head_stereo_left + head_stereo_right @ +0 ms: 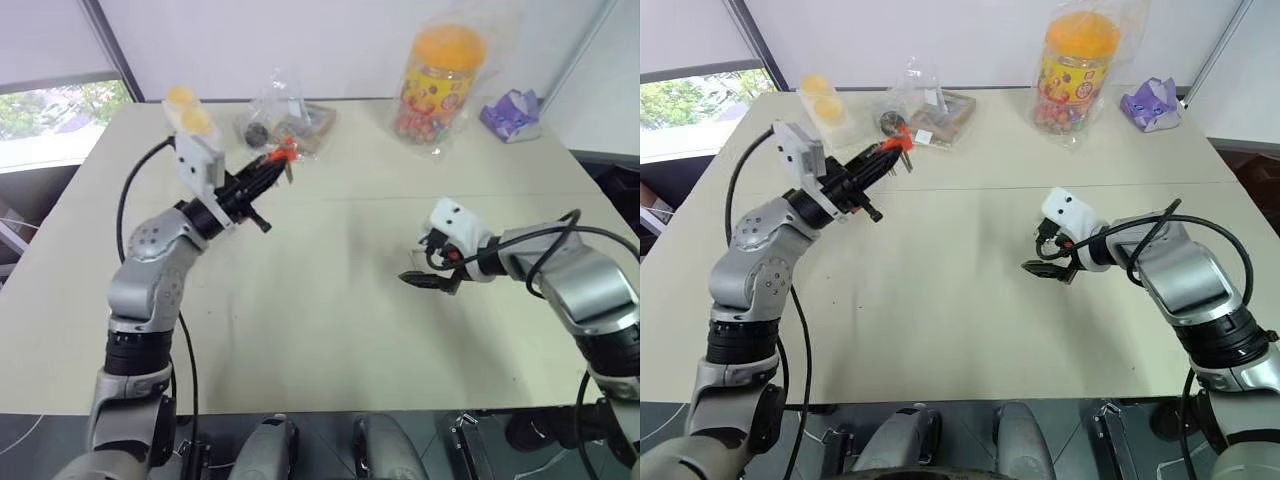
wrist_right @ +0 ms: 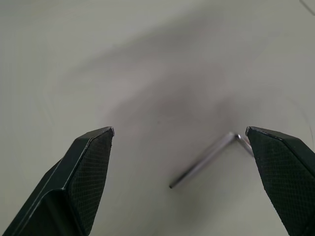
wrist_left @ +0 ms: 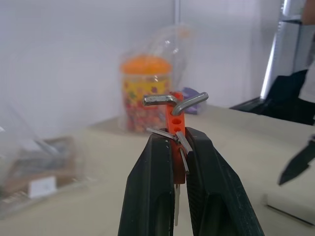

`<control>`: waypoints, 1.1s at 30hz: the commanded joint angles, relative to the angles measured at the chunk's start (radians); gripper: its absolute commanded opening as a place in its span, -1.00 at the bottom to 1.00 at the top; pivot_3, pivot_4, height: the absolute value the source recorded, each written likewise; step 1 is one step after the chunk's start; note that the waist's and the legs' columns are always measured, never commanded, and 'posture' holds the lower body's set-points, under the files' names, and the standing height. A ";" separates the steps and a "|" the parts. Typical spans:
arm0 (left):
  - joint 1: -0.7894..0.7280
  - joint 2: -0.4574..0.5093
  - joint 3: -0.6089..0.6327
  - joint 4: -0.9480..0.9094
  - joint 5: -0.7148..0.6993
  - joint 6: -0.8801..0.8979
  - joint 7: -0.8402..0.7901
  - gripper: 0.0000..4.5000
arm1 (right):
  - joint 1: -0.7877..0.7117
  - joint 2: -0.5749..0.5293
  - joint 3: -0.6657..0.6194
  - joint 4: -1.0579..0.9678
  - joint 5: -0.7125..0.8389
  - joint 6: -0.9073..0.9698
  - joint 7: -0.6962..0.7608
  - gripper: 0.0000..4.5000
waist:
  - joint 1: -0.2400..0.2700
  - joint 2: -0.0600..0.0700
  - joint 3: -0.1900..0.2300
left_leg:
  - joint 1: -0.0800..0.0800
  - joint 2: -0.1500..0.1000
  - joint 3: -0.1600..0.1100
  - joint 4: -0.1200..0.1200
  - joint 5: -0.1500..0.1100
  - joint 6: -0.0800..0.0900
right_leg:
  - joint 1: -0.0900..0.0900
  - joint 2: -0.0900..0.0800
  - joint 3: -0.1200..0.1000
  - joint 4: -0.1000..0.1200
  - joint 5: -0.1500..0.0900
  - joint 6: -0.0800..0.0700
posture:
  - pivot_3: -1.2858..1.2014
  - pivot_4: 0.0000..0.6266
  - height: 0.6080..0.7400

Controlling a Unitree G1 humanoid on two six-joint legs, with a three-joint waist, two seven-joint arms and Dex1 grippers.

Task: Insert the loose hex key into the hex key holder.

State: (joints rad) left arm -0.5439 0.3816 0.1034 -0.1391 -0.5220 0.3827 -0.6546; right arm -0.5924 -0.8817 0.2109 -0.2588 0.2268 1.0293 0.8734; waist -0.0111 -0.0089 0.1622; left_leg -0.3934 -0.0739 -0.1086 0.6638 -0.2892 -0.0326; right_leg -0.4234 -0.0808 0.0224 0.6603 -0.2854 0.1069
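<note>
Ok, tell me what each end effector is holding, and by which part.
The left end effector is shut on the holder, pinching the lower part of the orange-red block. The right end effector is open and holds nothing; the loose key lies on the table between its fingers.

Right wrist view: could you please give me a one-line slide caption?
Open right gripper above the table, the loose hex key lying between its fingers.

Hex key holder aloft, loose hex key flat on the table

The orange-red hex key holder (image 3: 177,122), grey keys protruding, sits pinched between black fingers (image 3: 150,191); the thin grey L-shaped loose hex key (image 2: 206,160) lies on the table (image 2: 147,59).
</note>
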 commanded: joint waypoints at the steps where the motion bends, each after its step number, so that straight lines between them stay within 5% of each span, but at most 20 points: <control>1: 0.000 0.019 0.014 -0.045 -0.047 0.040 -0.021 -1.00 | -0.020 0.011 -0.013 0.020 -0.006 0.025 -0.028 0.99 | 0.001 0.000 0.000 | 0.000 0.000 0.000 0.000 0.000 0.000 | 0.000 0.000 0.000 0.000 0.000 0.000 | 0.03 -0.52 1.00; 23: -0.002 0.020 0.017 -0.077 -0.038 0.057 0.034 -1.00 | -0.107 0.225 -0.026 0.238 -0.012 0.193 -0.226 0.99 | 0.000 0.000 0.000 | 0.000 0.000 0.000 0.000 0.000 0.000 | -0.001 0.000 0.000 0.002 0.000 0.000 | 0.03 -0.52 1.00; 31: -0.005 0.026 0.022 -0.077 -0.029 0.049 0.050 -1.00 | -0.104 0.213 0.035 0.231 -0.032 0.120 -0.205 -0.80 | -0.003 0.000 0.000 | 0.000 0.000 0.000 0.000 0.000 0.000 | -0.001 0.000 0.000 0.003 0.000 0.000 | 0.03 -0.52 1.00; 33: -0.005 0.026 0.021 -0.078 -0.028 0.048 0.053 -1.00 | -0.101 0.205 0.051 0.221 -0.033 0.107 -0.190 -0.98 | -0.002 0.000 0.000 | 0.000 0.000 0.000 0.000 0.000 0.000 | -0.001 0.000 0.000 0.003 0.000 0.000 | 0.03 -0.52 1.00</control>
State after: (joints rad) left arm -0.5422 0.3952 0.1042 -0.1722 -0.5528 0.4473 -0.6057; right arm -0.6934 -0.6677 0.2490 -0.0129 0.1963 1.1497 0.6644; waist -0.0134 -0.0092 0.1620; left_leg -0.3930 -0.0740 -0.1085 0.6643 -0.2891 -0.0327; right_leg -0.4245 -0.0805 0.0225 0.6630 -0.2853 0.1069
